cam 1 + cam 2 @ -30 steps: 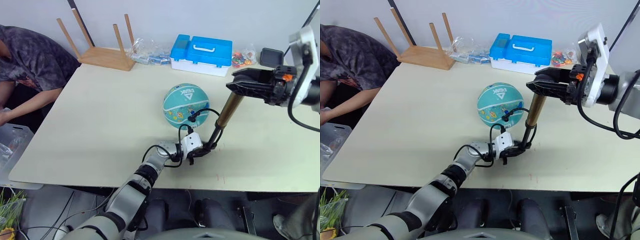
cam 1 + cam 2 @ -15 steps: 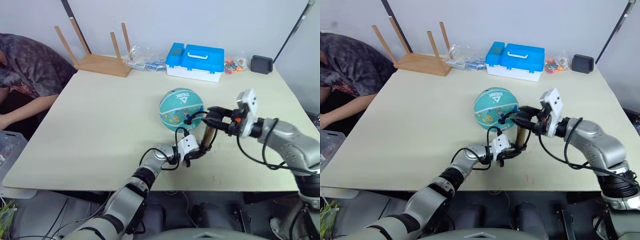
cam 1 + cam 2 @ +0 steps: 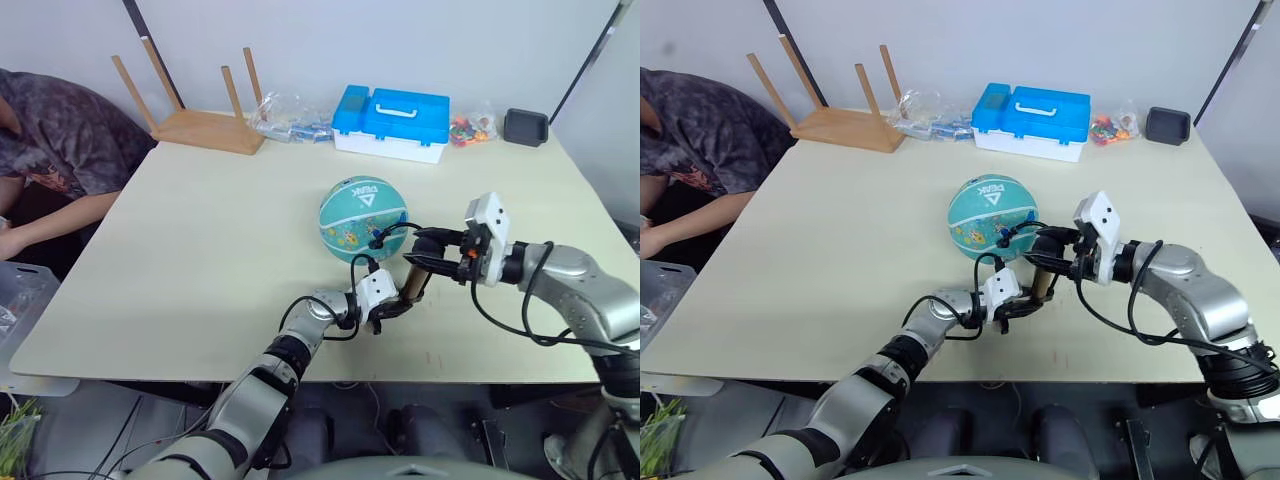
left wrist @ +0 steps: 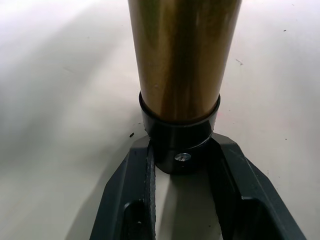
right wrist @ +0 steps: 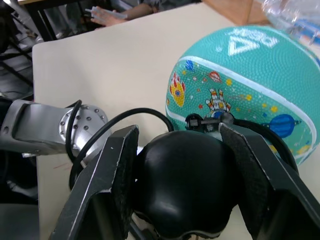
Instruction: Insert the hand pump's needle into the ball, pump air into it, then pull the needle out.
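The teal ball [image 3: 364, 217] rests mid-table. The hand pump [image 3: 413, 284] stands just right of it, its bronze cylinder [image 4: 182, 55] tilted slightly. My left gripper [image 3: 396, 307] is shut on the pump's black bottom cap [image 4: 179, 142], low on the table. My right gripper [image 3: 428, 252] is shut on the pump's black handle [image 5: 182, 185], which is pressed down close to the cylinder. The thin black hose [image 3: 400, 228] loops from the pump to the ball. The needle's black fitting [image 5: 207, 120] sits against the ball's side; the pin itself is hidden.
A blue and white case [image 3: 392, 120], a bag of small items [image 3: 285, 112] and an upturned wooden stool [image 3: 200, 110] line the table's far edge. A black pad [image 3: 525, 128] lies at the far right corner. A person [image 3: 50, 140] sits at the left side.
My right gripper has pushed the pump handle down from high above the table to just above the cylinder. The left gripper and ball stay put. The camera has shifted.
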You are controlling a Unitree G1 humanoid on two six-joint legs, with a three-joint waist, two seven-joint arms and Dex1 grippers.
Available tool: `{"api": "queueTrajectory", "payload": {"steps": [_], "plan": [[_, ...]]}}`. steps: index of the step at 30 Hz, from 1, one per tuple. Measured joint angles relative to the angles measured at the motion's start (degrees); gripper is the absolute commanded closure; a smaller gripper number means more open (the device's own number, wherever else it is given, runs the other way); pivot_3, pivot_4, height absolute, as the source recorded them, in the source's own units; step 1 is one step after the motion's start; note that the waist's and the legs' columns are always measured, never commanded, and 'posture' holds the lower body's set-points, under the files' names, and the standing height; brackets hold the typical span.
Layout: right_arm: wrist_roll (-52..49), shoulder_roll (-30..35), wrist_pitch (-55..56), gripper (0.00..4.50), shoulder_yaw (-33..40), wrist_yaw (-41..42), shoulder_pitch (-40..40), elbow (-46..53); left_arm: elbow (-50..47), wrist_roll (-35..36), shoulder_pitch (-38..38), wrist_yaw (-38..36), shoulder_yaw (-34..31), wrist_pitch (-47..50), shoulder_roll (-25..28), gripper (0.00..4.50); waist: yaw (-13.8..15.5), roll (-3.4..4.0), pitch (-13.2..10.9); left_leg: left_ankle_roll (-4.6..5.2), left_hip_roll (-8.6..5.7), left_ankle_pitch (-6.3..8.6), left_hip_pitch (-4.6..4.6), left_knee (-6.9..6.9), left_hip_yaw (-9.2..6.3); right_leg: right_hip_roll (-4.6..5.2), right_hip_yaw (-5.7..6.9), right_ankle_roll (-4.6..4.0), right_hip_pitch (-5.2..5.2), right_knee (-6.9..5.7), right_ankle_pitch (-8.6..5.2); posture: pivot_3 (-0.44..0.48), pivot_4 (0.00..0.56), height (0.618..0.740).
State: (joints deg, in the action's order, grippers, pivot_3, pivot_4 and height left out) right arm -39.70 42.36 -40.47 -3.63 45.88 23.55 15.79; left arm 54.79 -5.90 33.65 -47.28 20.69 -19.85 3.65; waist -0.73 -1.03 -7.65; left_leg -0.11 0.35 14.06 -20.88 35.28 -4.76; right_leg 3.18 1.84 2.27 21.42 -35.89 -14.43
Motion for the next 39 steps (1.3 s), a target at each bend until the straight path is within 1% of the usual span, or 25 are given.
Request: {"api": "queueTrajectory", "payload": {"steps": [3,6,8,11,15,19,23,25,27,28,29,30,31,32,33,34,37,39], "plan": [[-6.3,2.0,-7.2,2.43,4.4,-1.2,3.7,2.0,-0.3,0.4,0.1,-0.7,0.0,-0.5,-0.1,3.55,0.3,0.24,-0.3,0.02,-0.21,-0.01,-0.45,0.05,0.01,0.02,0.02,-0.03,0.33,0.01,0.12,0.0,0.15,0.74],[-11.9,3.8,-12.4,2.43,8.0,-2.9,7.4,3.2,-0.3,0.5,0.3,-0.9,0.1,-0.7,-0.4,3.55,0.5,0.25,-0.6,0.03,-0.27,-0.02,-0.78,0.22,0.02,0.05,0.18,-0.01,0.51,0.02,0.14,0.0,0.15,0.74],[-18.5,5.6,-17.4,2.43,12.3,-5.3,13.3,3.1,-0.3,0.5,0.7,-0.6,0.0,-0.7,-0.6,3.55,0.6,0.42,-1.0,0.03,-0.27,-0.02,-0.93,0.43,0.01,0.06,0.23,0.04,0.57,0.02,0.24,0.0,0.15,0.74],[-24.0,7.1,-20.6,2.43,16.1,-7.5,17.7,2.9,-0.1,0.5,0.9,-0.3,0.1,-0.8,-0.7,3.55,0.7,0.26,-1.1,0.04,-0.23,-0.01,-0.97,0.52,-0.01,0.06,0.35,0.03,0.55,0.02,0.24,0.0,0.15,0.74],[-28.1,8.5,-24.3,2.43,16.7,-9.6,19.4,1.0,0.3,0.5,1.0,-0.2,0.1,-1.0,-0.8,3.55,0.7,0.27,-1.1,0.04,-0.21,-0.02,-1.01,0.59,0.02,0.09,0.34,0.04,0.55,0.02,0.24,0.0,0.15,0.74],[-28.2,9.1,-24.3,2.43,16.8,-9.4,18.9,1.7,0.4,0.4,1.0,-0.1,0.2,-1.3,-0.9,3.55,0.8,0.28,-1.1,0.04,-0.24,-0.01,-1.0,0.59,0.03,0.08,0.34,0.04,0.54,0.02,0.24,0.0,0.15,0.74],[-23.9,8.6,-19.5,2.43,16.7,-7.4,14.3,4.1,1.1,0.3,1.0,0.2,0.1,-1.4,-0.8,3.55,0.6,0.2,-0.9,0.05,-0.24,-0.01,-0.89,0.58,0.03,0.03,0.37,0.04,0.43,0.02,0.24,0.0,0.15,0.74],[-19.9,6.0,-14.7,2.43,14.1,-6.4,10.6,4.4,1.5,0.3,0.8,0.5,0.1,-1.4,-0.5,3.55,0.3,0.06,-0.6,0.04,-0.2,-0.01,-0.79,0.59,0.01,-0.02,0.38,0.04,0.31,0.02,0.23,0.0,0.15,0.74],[-18.5,5.4,-13.4,2.43,12.8,-6.2,9.7,4.6,1.5,0.3,0.7,0.8,0.0,-1.4,-0.5,3.55,0.1,0.07,-0.5,0.04,-0.16,-0.01,-0.79,0.6,0.02,0.0,0.37,0.05,0.3,0.02,0.24,0.0,0.15,0.74],[-16.4,4.3,-11.1,2.43,11.0,-5.7,7.6,4.7,1.6,0.3,0.4,1.0,0.0,-1.4,-0.4,3.55,0.0,-0.08,-0.2,0.04,-0.12,-0.01,-0.74,0.59,0.01,-0.01,0.37,0.04,0.26,0.02,0.23,0.0,0.15,0.74],[-12.3,2.4,-7.1,2.43,7.5,-4.9,4.4,4.9,2.0,0.3,0.1,1.2,0.0,-1.4,-0.3,3.55,-0.1,-0.18,0.1,0.03,-0.09,0.0,-0.71,0.56,0.01,-0.03,0.37,0.03,0.22,0.02,0.22,0.0,0.15,0.74],[-11.8,2.2,-6.6,2.43,6.9,-4.9,4.0,4.8,2.0,0.3,0.0,1.2,0.0,-1.4,-0.3,3.55,-0.1,-0.25,0.4,0.03,-0.06,0.0,-0.65,0.51,0.0,-0.04,0.37,0.02,0.17,0.02,0.21,0.0,0.15,0.74],[-9.4,0.7,-4.0,2.43,5.1,-4.8,2.6,4.1,2.1,0.3,-0.1,1.4,0.0,-1.4,-0.3,3.55,-0.2,-0.37,0.5,0.03,-0.04,0.0,-0.6,0.47,-0.03,-0.04,0.36,0.02,0.17,0.02,0.21,0.0,0.15,0.74],[-6.0,-2.1,0.1,2.43,2.8,-4.4,0.9,2.3,2.3,0.3,-0.2,1.7,0.0,-1.3,-0.2,3.55,-0.2,-0.45,0.6,0.03,-0.03,0.0,-0.46,0.46,-0.05,-0.04,0.35,0.02,0.15,0.02,0.21,0.0,0.15,0.74],[-4.0,-3.4,2.3,2.43,1.4,-4.1,-0.2,1.1,2.3,0.3,-0.3,1.9,0.0,-1.2,-0.2,3.55,-0.2,-0.52,0.7,0.02,-0.01,0.01,-0.22,0.39,-0.05,-0.02,0.34,0.01,0.05,0.02,0.21,0.0,0.15,0.74],[-2.0,-4.6,4.8,2.43,-0.2,-3.7,-1.2,-0.2,2.4,0.3,-0.4,2.1,0.0,-1.2,-0.2,3.55,-0.2,-0.53,0.7,0.01,0.05,0.01,-0.02,0.3,-0.02,0.0,0.28,-0.18,-0.07,0.02,0.1,0.0,0.15,0.74],[4.7,-8.1,11.1,2.43,-4.9,-2.5,-4.5,-4.2,2.6,0.3,-0.9,2.1,0.0,-0.9,0.0,3.55,-0.3,-0.68,0.9,0.0,0.09,0.02,0.2,-0.07,0.11,0.03,0.17,-0.29,-0.24,0.03,0.01,0.0,0.15,0.74],[6.7,-9.1,13.6,2.43,-5.7,-1.4,-4.9,-4.8,2.6,0.3,-0.9,2.1,-0.1,-0.8,0.1,3.55,-0.3,-0.61,1.0,0.0,0.15,0.02,0.27,-0.13,0.08,-0.04,0.2,-0.35,-0.29,0.03,-0.02,0.0,0.15,0.74]]}}
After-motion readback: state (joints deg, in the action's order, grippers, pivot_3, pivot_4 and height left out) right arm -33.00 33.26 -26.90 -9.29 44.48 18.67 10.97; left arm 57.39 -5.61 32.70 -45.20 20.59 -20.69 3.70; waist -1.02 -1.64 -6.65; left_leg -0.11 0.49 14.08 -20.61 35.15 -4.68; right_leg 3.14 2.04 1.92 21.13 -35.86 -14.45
